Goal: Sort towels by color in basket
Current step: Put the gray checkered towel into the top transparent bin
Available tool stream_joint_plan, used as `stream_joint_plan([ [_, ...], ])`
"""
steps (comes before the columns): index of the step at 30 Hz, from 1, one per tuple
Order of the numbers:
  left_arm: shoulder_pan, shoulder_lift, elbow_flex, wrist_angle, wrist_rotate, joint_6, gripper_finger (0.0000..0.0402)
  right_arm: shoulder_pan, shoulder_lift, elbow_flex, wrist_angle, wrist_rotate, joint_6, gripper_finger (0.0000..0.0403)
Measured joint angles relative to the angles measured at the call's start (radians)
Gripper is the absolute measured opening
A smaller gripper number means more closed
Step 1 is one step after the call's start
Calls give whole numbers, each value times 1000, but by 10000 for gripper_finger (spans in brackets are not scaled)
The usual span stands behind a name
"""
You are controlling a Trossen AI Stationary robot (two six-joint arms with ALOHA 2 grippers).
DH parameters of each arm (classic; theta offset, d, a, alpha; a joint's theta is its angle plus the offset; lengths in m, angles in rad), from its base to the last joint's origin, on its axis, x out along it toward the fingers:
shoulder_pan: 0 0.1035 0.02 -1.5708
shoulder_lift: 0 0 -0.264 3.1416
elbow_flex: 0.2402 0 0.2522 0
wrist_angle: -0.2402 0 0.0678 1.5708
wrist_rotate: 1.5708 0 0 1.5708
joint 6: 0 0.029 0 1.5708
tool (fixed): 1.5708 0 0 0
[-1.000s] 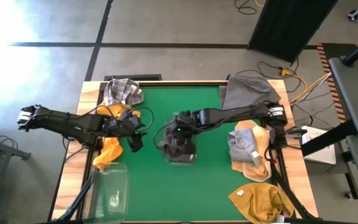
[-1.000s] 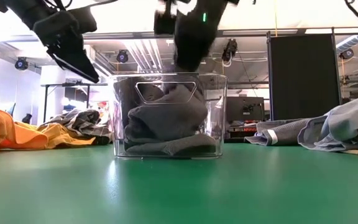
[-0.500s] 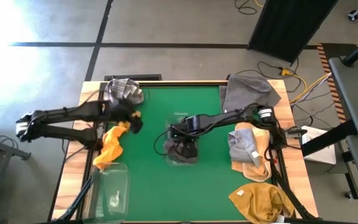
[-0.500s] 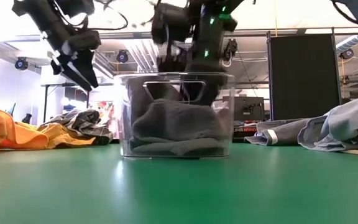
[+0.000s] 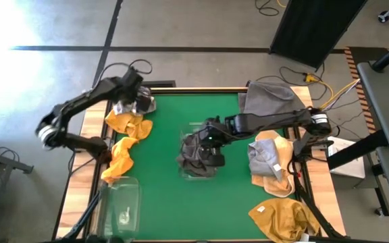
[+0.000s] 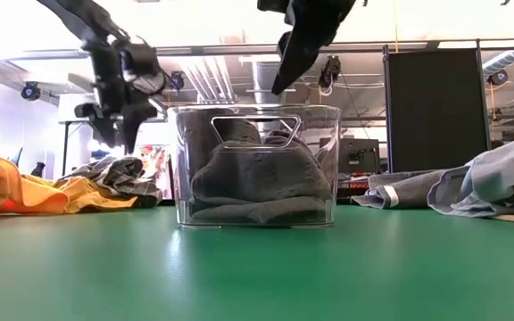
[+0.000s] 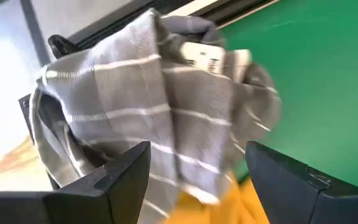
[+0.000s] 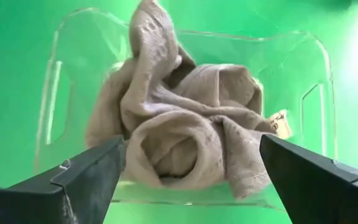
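— Towels first: where do we stand?

— Dark grey towels (image 5: 196,154) sit bundled in the clear basket (image 5: 198,171) at the middle of the green tabletop (image 5: 174,196). We judge the grey sorting only partly done.

— What do we still have out?

— Plenty. The checked grey-and-white towel (image 7: 135,118) lies at the far left corner, touching an orange towel (image 5: 123,145) that trails toward a second clear basket (image 5: 121,202) near the front left. That one looks free of cloth, though we cannot be sure. On the right side lie a big grey towel (image 5: 269,100), a grey one (image 5: 262,160) on a pale orange one (image 5: 282,177), and a mustard towel (image 5: 286,219) at the front right corner. So no yellow cloth is sorted yet, by our reading.

— And our tools?

— Our right tool (image 8: 188,177) hangs just above the middle basket, fingers spread wide and holding nothing; the grey bundle lies below it, apart. Our left tool (image 7: 194,174) is over the checked towel, fingers spread on either side of it, not pinching it.

— Next for us?

— Probably the checked towel goes in with the greys.
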Motion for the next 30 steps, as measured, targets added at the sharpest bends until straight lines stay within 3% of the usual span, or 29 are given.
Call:
stream_joint_plan([
  [11,60,305,136,-87,-2,43,229,56,-32,-102,6,1,93,368],
  [14,62,341,186,-111,-6,60,180,62,-32,-130,36,2,89,368],
  [17,62,370,232,-156,-24,61,99,67,-32,-138,60,1,67,368],
  [20,61,377,270,-207,-27,59,18,70,-39,-138,73,2,52,368],
  [25,34,335,304,-279,-29,56,5,81,-60,-138,84,20,20,368],
  [30,-27,197,333,-279,21,61,2,109,-77,-150,87,177,-31,368],
])
